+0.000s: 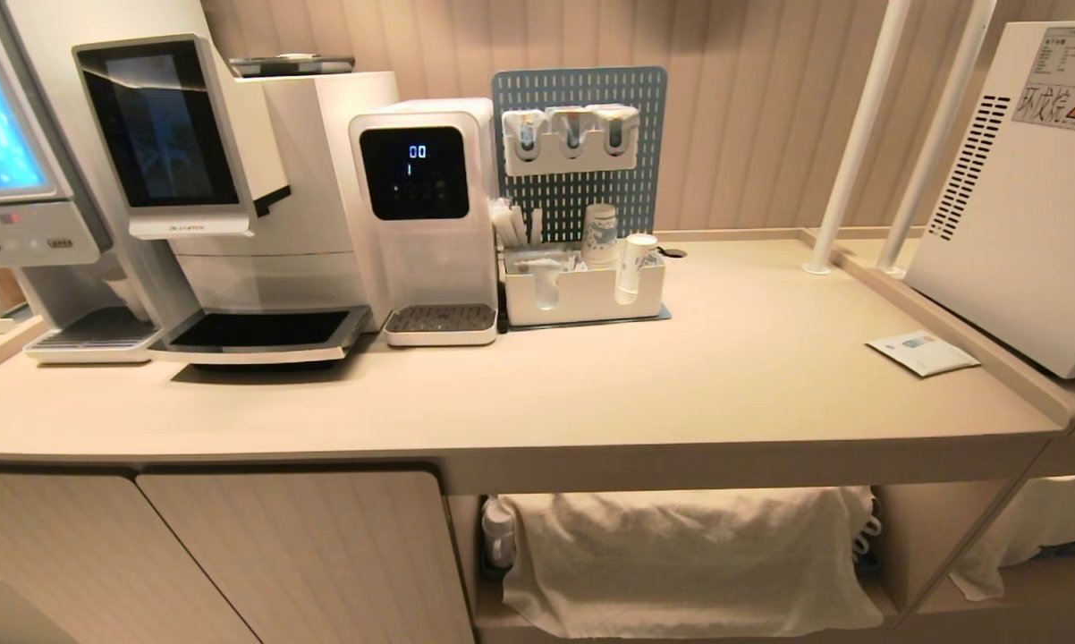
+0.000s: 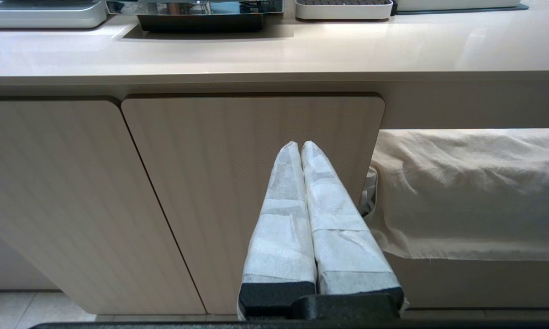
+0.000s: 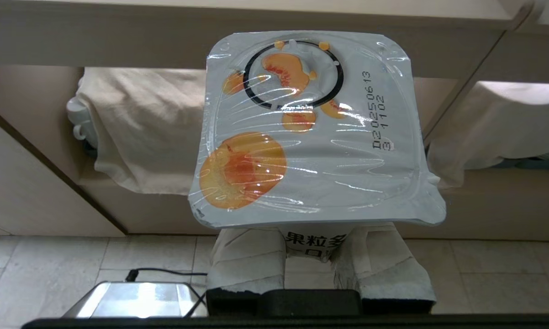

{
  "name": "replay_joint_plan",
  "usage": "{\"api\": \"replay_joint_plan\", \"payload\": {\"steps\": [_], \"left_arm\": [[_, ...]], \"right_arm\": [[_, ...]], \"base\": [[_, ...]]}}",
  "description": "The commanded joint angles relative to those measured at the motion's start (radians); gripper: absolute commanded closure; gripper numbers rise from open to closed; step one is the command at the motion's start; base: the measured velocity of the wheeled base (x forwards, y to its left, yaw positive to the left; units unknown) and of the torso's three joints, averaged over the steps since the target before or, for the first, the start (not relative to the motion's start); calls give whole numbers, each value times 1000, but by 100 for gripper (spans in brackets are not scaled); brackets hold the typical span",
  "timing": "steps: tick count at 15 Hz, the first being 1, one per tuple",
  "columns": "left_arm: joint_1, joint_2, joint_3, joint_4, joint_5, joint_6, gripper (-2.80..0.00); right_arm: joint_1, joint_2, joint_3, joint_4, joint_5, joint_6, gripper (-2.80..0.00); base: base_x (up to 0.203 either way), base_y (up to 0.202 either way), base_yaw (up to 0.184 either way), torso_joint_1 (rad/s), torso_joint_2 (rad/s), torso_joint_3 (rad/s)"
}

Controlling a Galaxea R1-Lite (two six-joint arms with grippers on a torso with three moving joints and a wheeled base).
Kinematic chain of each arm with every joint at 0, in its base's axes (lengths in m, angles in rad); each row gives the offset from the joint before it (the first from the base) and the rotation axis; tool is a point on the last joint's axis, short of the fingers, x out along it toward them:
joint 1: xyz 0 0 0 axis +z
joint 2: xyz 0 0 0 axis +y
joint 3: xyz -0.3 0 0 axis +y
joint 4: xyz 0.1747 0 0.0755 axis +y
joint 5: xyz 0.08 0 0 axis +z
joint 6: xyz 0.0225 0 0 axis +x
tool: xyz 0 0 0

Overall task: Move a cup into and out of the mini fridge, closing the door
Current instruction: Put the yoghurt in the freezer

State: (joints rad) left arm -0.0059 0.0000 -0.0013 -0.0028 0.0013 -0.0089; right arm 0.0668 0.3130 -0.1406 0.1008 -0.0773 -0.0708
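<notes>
Your right gripper [image 3: 313,249] pinches the cup [image 3: 313,132] by its body beneath the wide foil lid; light, thin-walled, easily crushed. Left gripper [image 2: 300,148] pressed together, idle.

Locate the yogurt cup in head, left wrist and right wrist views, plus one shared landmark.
Head view: not in it; neither arm shows.
Left wrist view: not in it; only the shut left gripper before a cabinet door.
Right wrist view: the cup fills the centre, lid toward the camera, clamped in the right gripper.
Shared landmark: the cream cloth hanging under the counter edge appears in all three.
</notes>
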Motion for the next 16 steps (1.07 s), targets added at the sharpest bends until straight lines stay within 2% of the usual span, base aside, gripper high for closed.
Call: {"api": "replay_joint_plan", "payload": {"steps": [1, 5, 8, 11, 13, 16], "left_arm": [[0, 0, 0, 0, 0, 0, 0], [0, 0, 0, 0, 0, -2, 0], [0, 0, 0, 0, 0, 0, 0], [0, 0, 0, 0, 0, -1, 0], [0, 0, 0, 0, 0, -1, 0], [0, 0, 0, 0, 0, 0, 0]], "right_arm": [[1, -23, 10, 47, 13, -2, 0], [1, -24, 41, 35, 10, -5, 0], [1, -23, 108, -97, 20, -13, 0], [1, -25, 119, -130, 20, -7, 0], [-6, -31, 149, -199, 80, -15, 0], [-48, -199, 137, -116, 100, -16, 0]], "base": [[0, 0, 0, 0, 0, 0], [0, 0, 0, 0, 0, 0], [0, 0, 0, 0, 0, 0], [0, 0, 0, 0, 0, 0], [0, 0, 0, 0, 0, 0], [0, 0, 0, 0, 0, 0]]}}
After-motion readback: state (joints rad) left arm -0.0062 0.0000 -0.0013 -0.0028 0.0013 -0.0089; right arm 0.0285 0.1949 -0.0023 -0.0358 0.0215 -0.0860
